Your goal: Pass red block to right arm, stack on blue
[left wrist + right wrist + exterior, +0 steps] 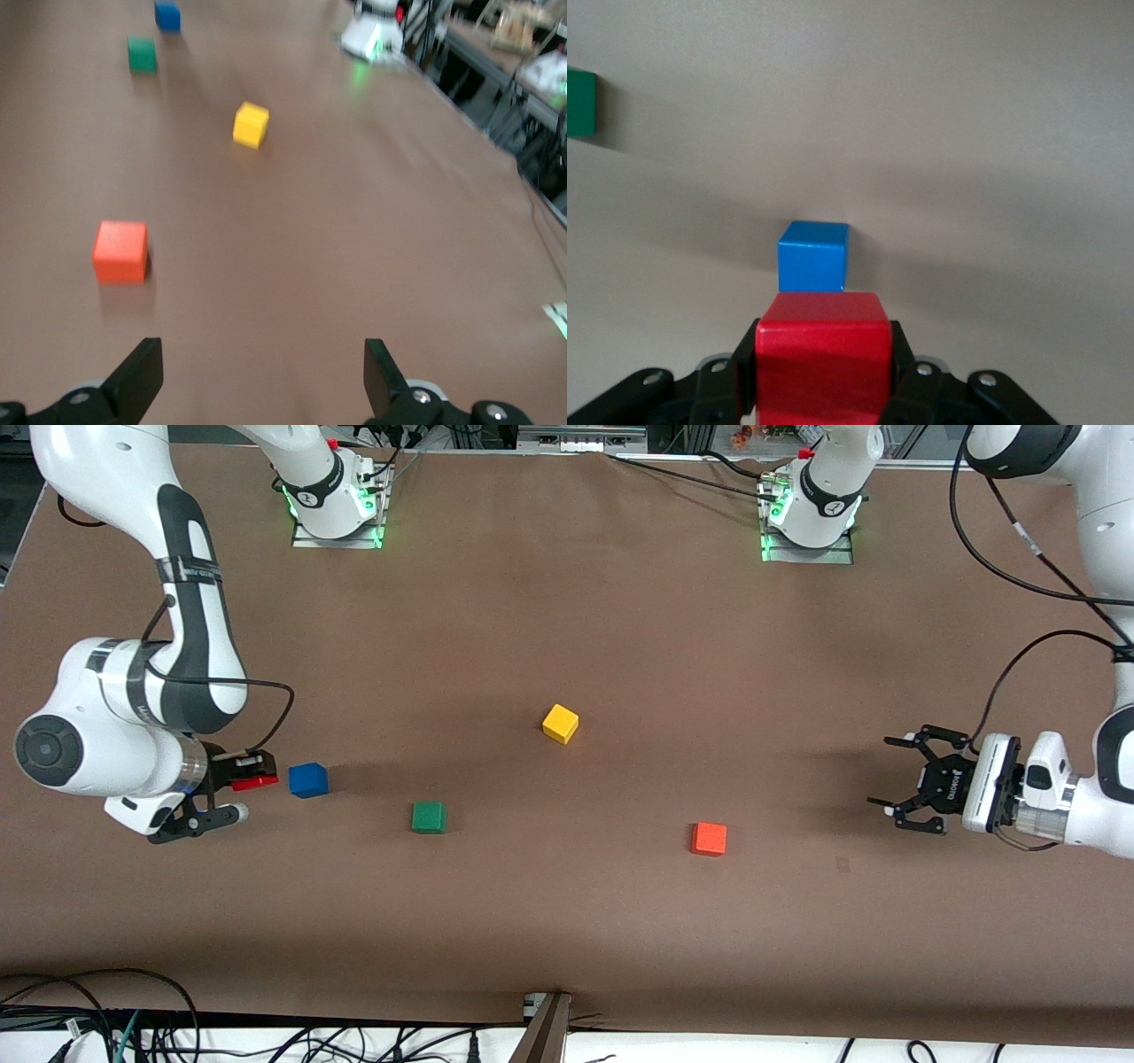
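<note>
My right gripper (257,779) is shut on the red block (255,783), held in the air just beside the blue block (308,779), toward the right arm's end of the table. In the right wrist view the red block (822,359) fills the space between the fingers (741,372), with the blue block (813,257) on the table just ahead of it. My left gripper (897,778) is open and empty, held above the table at the left arm's end. In the left wrist view its fingers (142,376) stand wide apart over bare table, and the blue block (167,16) shows small.
An orange cube (709,839), a green cube (429,817) and a yellow cube (560,724) lie on the brown table. They also show in the left wrist view: orange (120,251), green (142,54), yellow (251,125). The green cube edges into the right wrist view (580,102).
</note>
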